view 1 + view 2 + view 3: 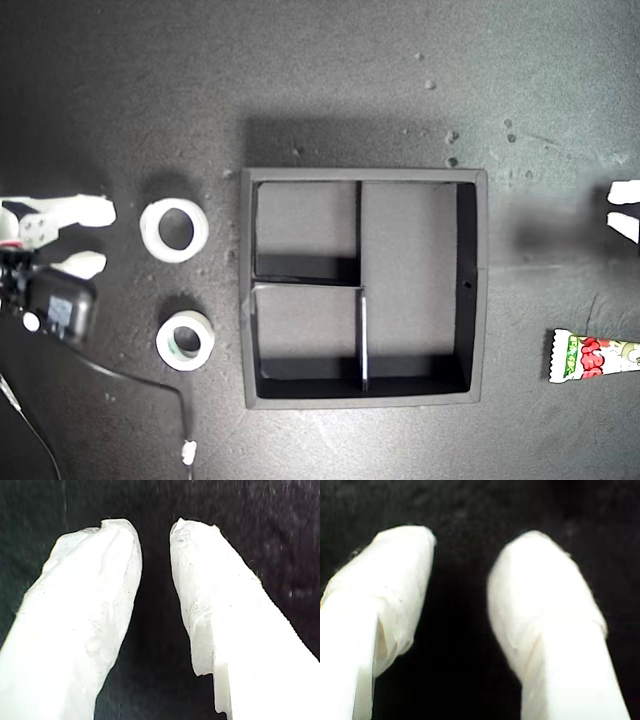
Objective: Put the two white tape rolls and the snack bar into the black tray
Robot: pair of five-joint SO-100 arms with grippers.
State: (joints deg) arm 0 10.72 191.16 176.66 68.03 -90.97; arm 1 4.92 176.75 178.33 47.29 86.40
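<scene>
Both end effectors (155, 530) (462, 540) hang parted over dark matting (320, 80).

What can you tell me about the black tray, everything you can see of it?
The black tray is square, matte, foam-like in look, with low walls. Thin dividers split it into two small square sections toward the exterior view's left, one above the other, and one long section toward its right. All three sections are empty. It lies flat in the middle of the dark surface. Nothing touches it: both tape rolls lie off its left wall, the snack bar off to its right.
</scene>
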